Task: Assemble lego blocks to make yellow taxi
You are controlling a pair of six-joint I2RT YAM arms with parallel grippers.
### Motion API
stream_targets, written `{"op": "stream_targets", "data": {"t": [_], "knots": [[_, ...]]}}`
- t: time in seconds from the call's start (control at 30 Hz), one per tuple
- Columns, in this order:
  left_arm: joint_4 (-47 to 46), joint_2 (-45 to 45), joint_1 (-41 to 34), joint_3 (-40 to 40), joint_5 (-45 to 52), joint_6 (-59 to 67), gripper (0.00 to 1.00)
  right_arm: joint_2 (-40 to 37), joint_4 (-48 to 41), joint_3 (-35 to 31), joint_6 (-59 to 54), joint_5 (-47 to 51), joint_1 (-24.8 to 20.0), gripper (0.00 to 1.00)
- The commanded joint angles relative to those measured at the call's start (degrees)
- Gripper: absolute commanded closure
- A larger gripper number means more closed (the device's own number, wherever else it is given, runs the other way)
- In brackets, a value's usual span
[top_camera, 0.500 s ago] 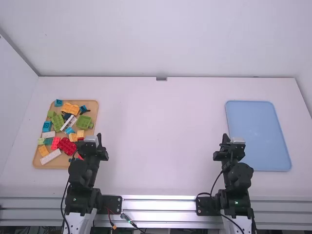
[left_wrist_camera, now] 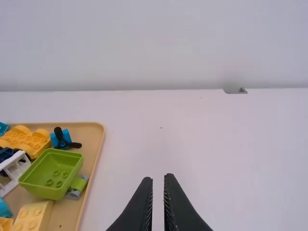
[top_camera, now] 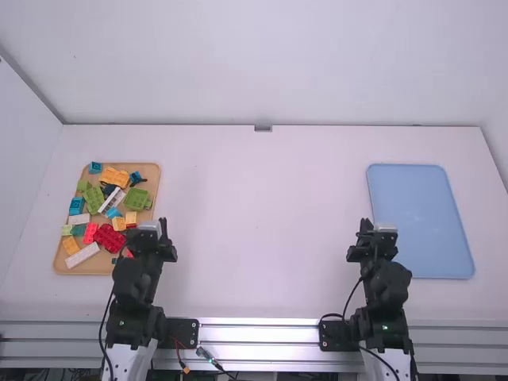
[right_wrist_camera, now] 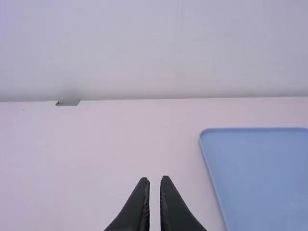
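Note:
My left gripper (top_camera: 149, 234) is at the near right edge of the tan tray (top_camera: 155, 190), which holds the loose blocks. In the left wrist view, the left gripper (left_wrist_camera: 158, 177) is shut with nothing between its fingers. Over by the blue tray's left side is my right gripper (top_camera: 376, 236); the right wrist view has that gripper (right_wrist_camera: 155, 178) shut and empty too. Among the blocks lie a yellow-orange arched piece (top_camera: 114, 177), a yellow block (top_camera: 131, 217), a white frame (top_camera: 112, 200), a red block (top_camera: 109, 237) and a green tub-shaped piece (left_wrist_camera: 53, 174).
A blue tray (top_camera: 421, 214) lies flat at the table's right side. Between the two trays stretches bare white table (top_camera: 262, 230), with a wall along its far edge. More blue, green, white and red blocks crowd the tan tray, several of them touching.
Both arms have shifted only very slightly near their bases. The blocks and both trays lie as before.

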Motion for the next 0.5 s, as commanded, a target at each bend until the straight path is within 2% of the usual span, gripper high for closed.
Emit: {"op": "stream_targets", "data": {"t": [0.0,0.3,0.47], "knots": [[0.04,1.58,-0.20,2.88,-0.23,0.24,0.91,1.97,0.24,3.62,-0.58,0.17,0.11,0.91],[-0.01,8.74,-0.48,7.60,-0.55,0.59,0.78,11.11,0.56,9.90,-1.92,0.15,0.29,0.78],[1.97,15.60,-0.71,11.09,-0.80,0.72,0.68,18.63,1.91,14.60,-2.77,-0.55,0.42,0.68]]}}
